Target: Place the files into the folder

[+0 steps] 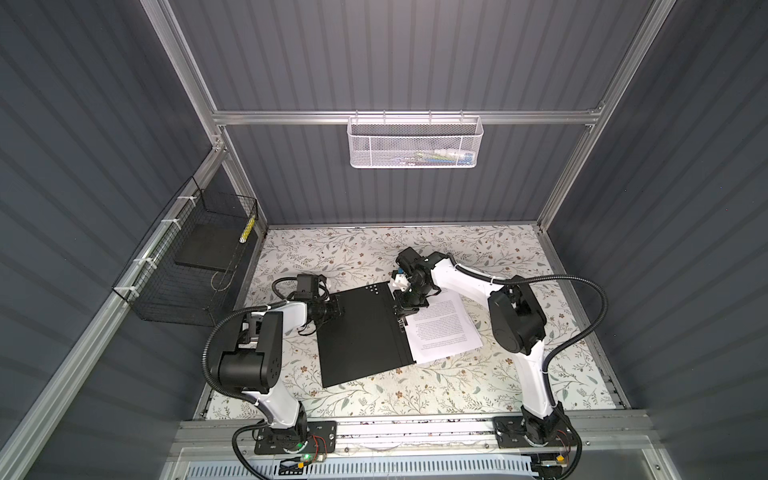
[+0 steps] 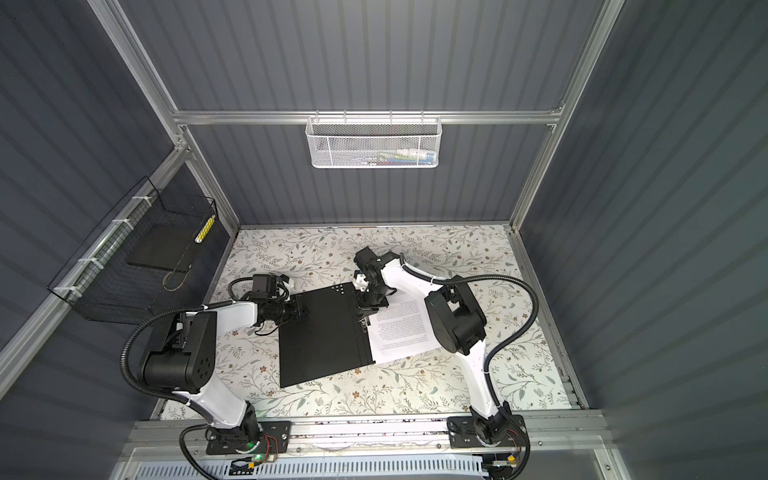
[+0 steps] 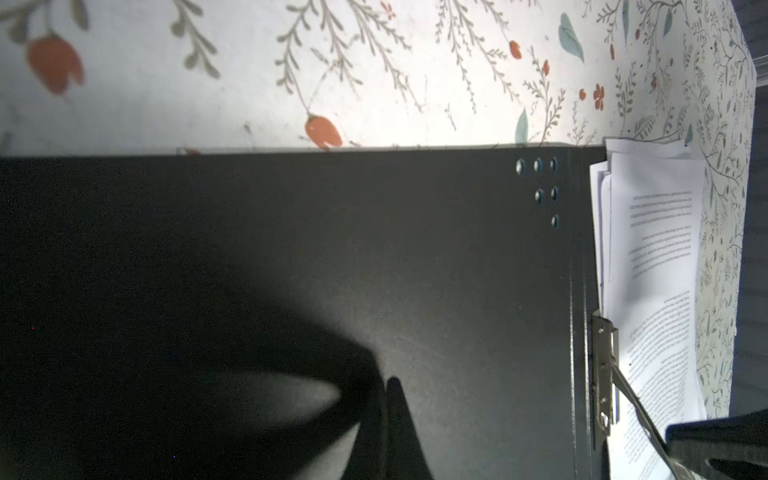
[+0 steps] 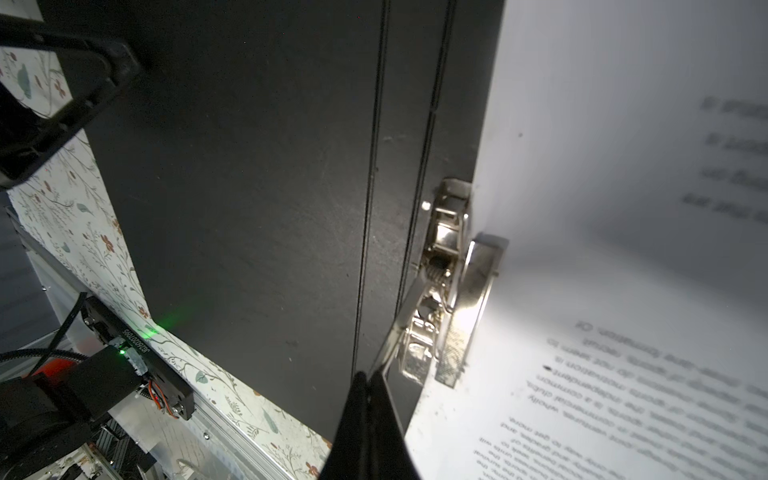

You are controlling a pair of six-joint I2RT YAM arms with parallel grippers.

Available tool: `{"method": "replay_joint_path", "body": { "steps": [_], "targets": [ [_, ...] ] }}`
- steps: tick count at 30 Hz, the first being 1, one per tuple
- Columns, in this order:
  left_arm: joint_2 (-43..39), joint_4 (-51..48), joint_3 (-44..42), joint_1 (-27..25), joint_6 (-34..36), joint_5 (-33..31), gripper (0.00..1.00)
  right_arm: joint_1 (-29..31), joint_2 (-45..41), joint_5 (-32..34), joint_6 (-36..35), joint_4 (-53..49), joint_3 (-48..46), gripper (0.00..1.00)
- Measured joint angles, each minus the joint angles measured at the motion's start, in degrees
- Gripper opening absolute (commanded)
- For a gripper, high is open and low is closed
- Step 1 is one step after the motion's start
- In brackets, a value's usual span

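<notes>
The folder (image 1: 361,332) lies open on the flowered surface (image 1: 415,390), black inside up, in the middle between the two arms. The files (image 1: 444,328) lie fanned just right of its spine, printed side up, with their near edge at the metal clip (image 4: 449,266). The clip's flat plate sits over that edge, but I cannot tell whether it presses down.

The right pincer (image 4: 365,380) is closed on the tip of the clip's raised lever. The left pincer (image 3: 388,386) is closed on nothing, its tips down on the folder's left black panel.

A white mesh basket (image 1: 415,143) hangs on the back rail. A few small coloured things lie at its right end, too blurred to name. A black wire basket (image 1: 187,282) is tied to the left rail, well apart from the folder. It holds a flat black slab (image 1: 208,249), and a thin yellow-and-white striped stick (image 1: 248,230) leans at its far corner.
</notes>
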Motion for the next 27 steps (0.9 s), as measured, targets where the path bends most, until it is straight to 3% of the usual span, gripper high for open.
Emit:
{"method": "replay_joint_path", "body": {
  "steps": [27],
  "targets": [
    [-0.02,0.09,-0.04,0.00,0.00,0.00,0.00,4.07,-1.62,12.44,-3.89,-1.11,-2.58,0.00]
  ]
}}
